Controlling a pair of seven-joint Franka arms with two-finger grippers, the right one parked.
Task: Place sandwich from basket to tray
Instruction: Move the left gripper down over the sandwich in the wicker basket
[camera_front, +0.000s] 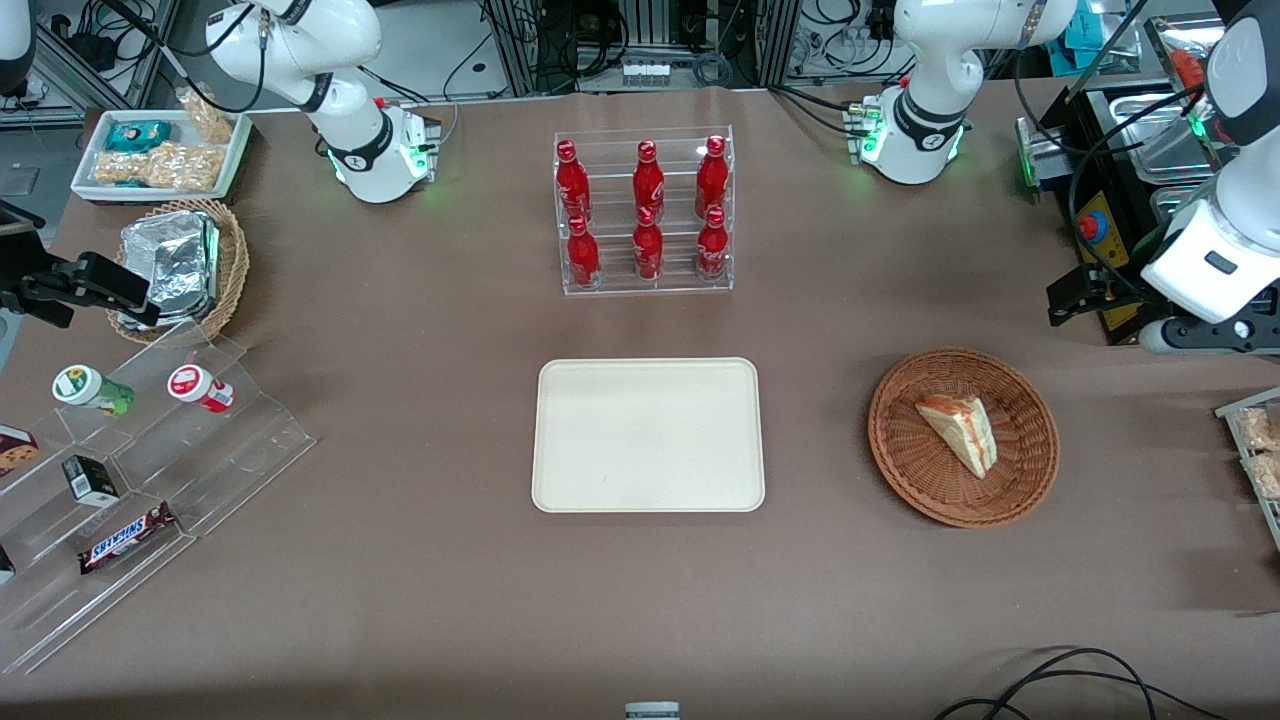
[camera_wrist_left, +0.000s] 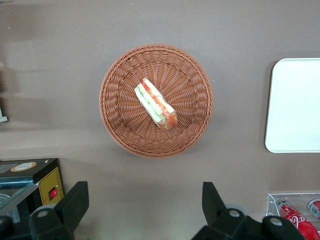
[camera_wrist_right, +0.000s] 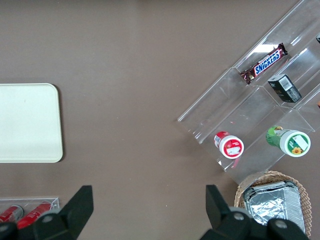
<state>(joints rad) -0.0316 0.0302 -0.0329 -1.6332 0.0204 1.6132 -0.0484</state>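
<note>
The sandwich (camera_front: 960, 432), a pale wedge with red and green layers, lies in the round reddish-brown basket (camera_front: 905, 450), toward the working arm's end of the table. The cream tray (camera_front: 648, 435) lies flat and bare beside the basket, mid-table. My left gripper (camera_front: 1078, 297) hangs above the table, farther from the front camera than the basket. In the left wrist view the gripper (camera_wrist_left: 145, 192) is open and empty, apart from the basket (camera_wrist_left: 115, 90) and the sandwich (camera_wrist_left: 156, 103), with an edge of the tray (camera_wrist_left: 295, 105) showing.
A clear rack of red bottles (camera_front: 645, 212) stands farther from the front camera than the tray. A black box with a red button (camera_front: 1095, 225) sits by my gripper. A tan basket of foil packs (camera_front: 232, 262) and an acrylic stand (camera_front: 130, 470) lie toward the parked arm's end.
</note>
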